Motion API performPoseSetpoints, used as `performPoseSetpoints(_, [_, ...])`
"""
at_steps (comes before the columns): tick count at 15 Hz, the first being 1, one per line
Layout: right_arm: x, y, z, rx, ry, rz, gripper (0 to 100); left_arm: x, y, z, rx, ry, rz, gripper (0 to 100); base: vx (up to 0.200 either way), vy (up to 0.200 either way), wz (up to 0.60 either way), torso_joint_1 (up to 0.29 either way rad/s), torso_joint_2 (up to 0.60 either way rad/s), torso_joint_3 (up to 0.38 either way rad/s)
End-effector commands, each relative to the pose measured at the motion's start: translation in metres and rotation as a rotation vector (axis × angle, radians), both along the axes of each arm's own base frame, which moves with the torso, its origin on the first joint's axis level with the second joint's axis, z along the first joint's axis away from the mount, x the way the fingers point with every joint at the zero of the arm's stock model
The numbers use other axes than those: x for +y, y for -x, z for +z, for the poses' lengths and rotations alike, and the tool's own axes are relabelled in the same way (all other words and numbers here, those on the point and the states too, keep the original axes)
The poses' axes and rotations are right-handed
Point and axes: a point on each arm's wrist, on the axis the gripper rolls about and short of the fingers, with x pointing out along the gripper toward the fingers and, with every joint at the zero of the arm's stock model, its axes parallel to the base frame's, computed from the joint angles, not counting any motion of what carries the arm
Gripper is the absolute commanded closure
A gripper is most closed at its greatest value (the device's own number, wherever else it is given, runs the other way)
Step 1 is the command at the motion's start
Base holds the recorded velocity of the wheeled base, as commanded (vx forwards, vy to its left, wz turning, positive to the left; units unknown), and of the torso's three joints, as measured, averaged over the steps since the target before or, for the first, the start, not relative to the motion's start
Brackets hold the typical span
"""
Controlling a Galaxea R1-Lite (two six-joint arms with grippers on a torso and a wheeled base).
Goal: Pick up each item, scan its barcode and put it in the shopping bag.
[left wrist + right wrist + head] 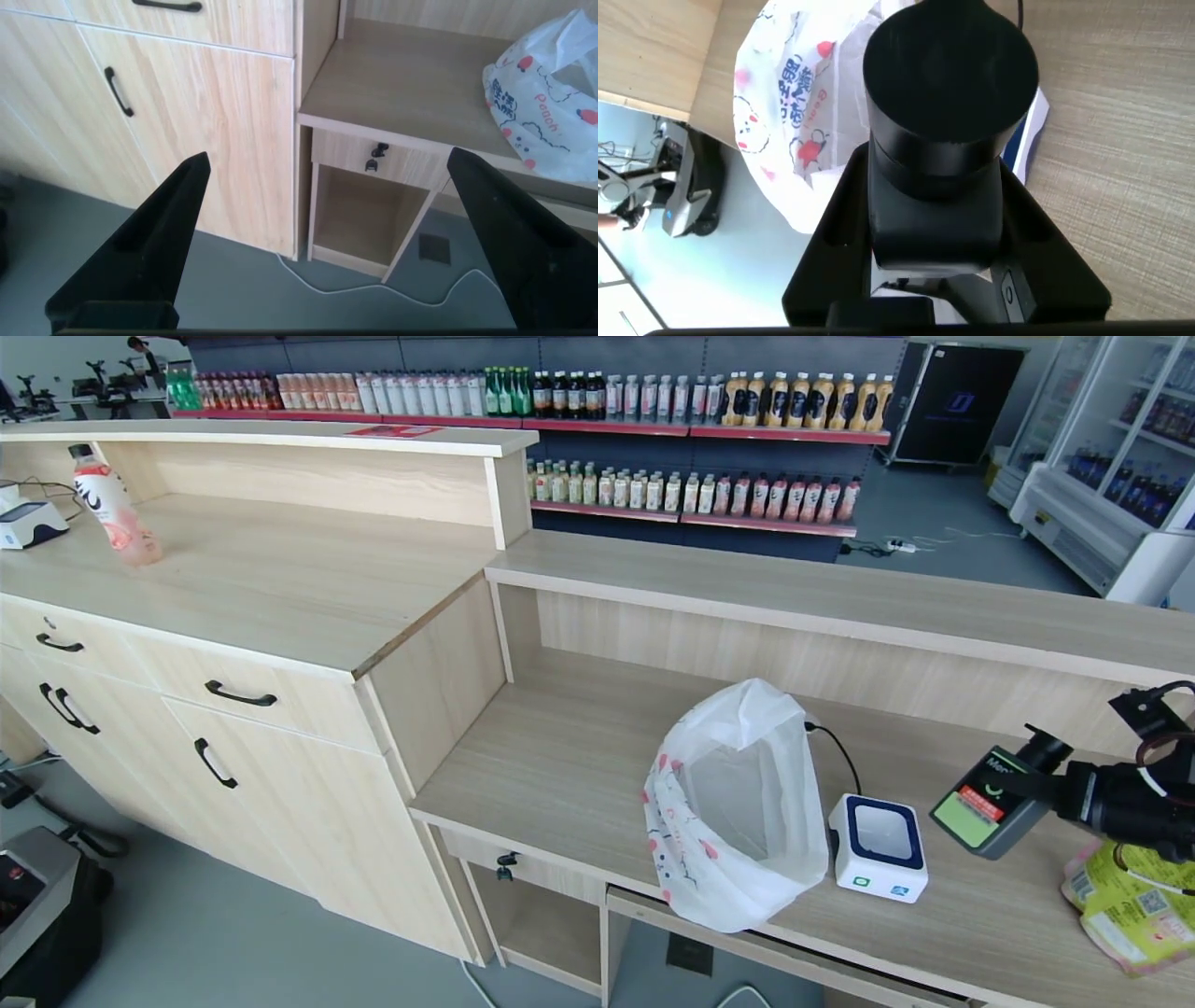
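Note:
My right gripper is shut on a dark bottle with a black cap and a green and red label. It holds the bottle tilted above the counter, just right of the white and blue barcode scanner. In the right wrist view the bottle's black cap stands between the gripper fingers, above the scanner's edge and the bag. The white shopping bag stands open left of the scanner. My left gripper is open with nothing in it, over the floor in front of the cabinets, with the bag off to one side.
A yellow-green packet lies at the counter's far right. A pink bottle and a second scanner sit on the higher counter to the left. Drink shelves line the back. The lower counter has free room left of the bag.

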Motion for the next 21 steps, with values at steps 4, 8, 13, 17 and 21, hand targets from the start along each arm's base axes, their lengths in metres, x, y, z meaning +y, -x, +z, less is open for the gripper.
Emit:
performPoseSetpoints(4, [0.0,0.002,-0.008,0.042,0.012,0.021,100,0.0,0.0,0.0,0.001,0.0,0.0,0,0.0,0.0,0.0,0.0,0.0,0.0])
performPoseSetpoints(8, [0.002,0.008,-0.015,0.06,0.028,0.058,100,0.0,0.0,0.0,0.001,0.0,0.001,0,0.0,0.0,0.0,0.0,0.0,0.0])
performPoseSetpoints(13, [0.002,0.011,-0.023,0.065,0.067,0.085,100,0.0,0.0,0.0,0.001,0.0,0.0,0,0.0,0.0,0.0,0.0,0.0,0.0])
performPoseSetpoints(17, [0.0,0.01,-0.031,0.068,0.1,0.112,100,0.0,0.0,0.0,0.001,0.0,0.0,0,0.0,0.0,0.0,0.0,0.0,0.0])
performPoseSetpoints(21, [0.0,0.011,-0.039,0.092,0.107,0.131,100,0.0,0.0,0.0,0.001,0.0,0.001,0,0.0,0.0,0.0,0.0,0.0,0.0])
